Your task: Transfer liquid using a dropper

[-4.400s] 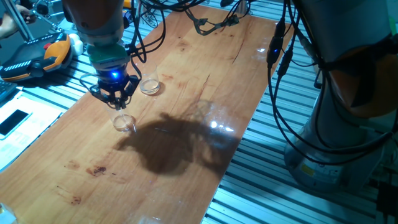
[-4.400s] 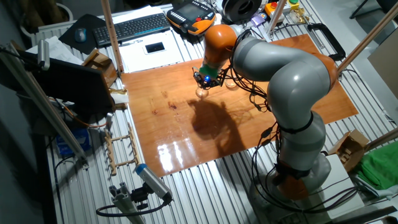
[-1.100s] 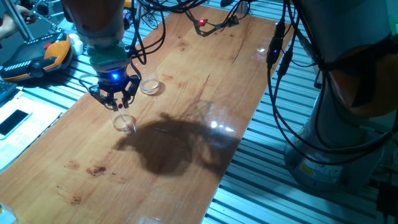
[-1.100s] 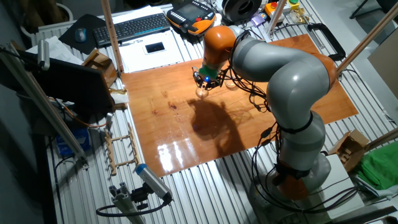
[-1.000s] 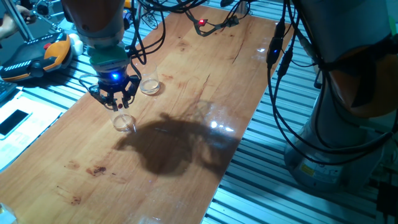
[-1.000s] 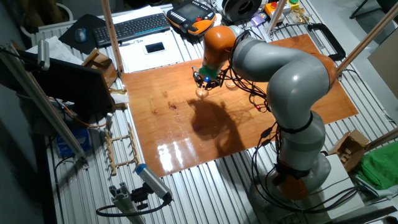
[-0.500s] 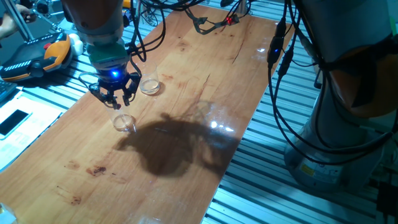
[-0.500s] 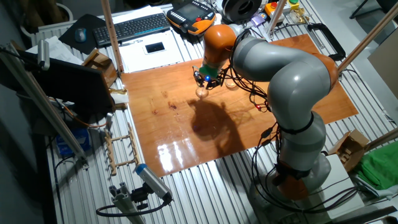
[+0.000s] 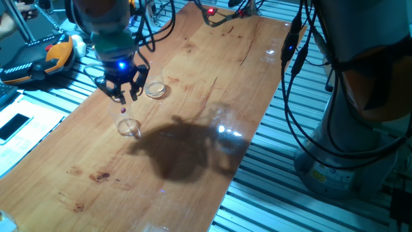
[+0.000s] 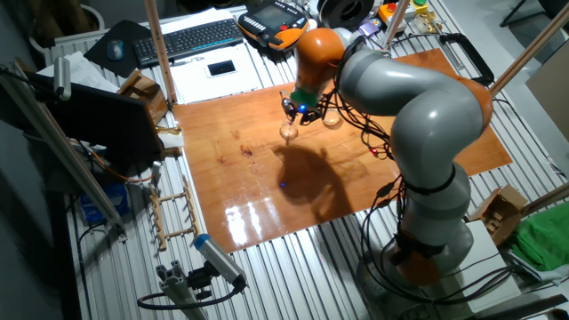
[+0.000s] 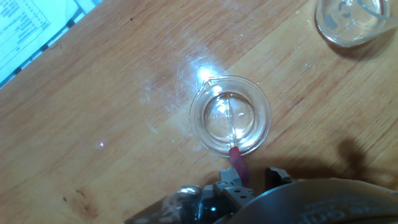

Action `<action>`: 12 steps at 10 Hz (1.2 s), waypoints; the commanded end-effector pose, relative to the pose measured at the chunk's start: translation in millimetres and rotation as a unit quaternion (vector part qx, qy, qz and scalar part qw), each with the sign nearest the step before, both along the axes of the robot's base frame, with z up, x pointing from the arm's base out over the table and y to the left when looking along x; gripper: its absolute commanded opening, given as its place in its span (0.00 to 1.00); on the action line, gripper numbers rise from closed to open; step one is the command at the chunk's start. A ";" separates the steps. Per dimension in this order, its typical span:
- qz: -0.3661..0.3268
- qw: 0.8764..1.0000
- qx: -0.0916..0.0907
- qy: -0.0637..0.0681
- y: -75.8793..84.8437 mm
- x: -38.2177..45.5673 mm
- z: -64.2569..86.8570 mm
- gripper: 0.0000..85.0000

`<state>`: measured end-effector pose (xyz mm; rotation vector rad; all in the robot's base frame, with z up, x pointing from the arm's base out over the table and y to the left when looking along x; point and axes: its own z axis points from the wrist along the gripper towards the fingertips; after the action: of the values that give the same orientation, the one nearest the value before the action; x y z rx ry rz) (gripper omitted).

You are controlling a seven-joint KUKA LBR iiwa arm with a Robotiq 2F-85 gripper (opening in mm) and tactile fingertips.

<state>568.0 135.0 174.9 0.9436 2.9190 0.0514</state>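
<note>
1. At the left of one fixed view we see the black two-finger gripper [image 9: 122, 95] hanging above the wooden table [image 9: 193, 84], its fingers partly open above the thin clear plastic dropper [image 9: 123, 109].
2. The dropper points downward, its tiny purple-pink end above the small clear round cup [image 9: 129, 127] standing on the table.
3. In the hand view we look along the dropper [image 11: 234, 143] into that cup [image 11: 231, 116].
4. Further right, a second clear cup [image 9: 154, 89] stands near the first, apart from it.
</note>
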 end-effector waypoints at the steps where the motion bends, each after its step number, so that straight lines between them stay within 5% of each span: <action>1: 0.009 1.000 0.001 -0.002 -7.2 -3.1 3.6 0.31; 5: 0.033 0.999 0.003 -0.003 -23.6 -9.9 20.9 0.01; 12: 0.059 0.998 -0.012 -0.001 -37.7 -31.1 47.2 0.01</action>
<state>536.4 97.1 222.9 0.7630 2.9641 0.0218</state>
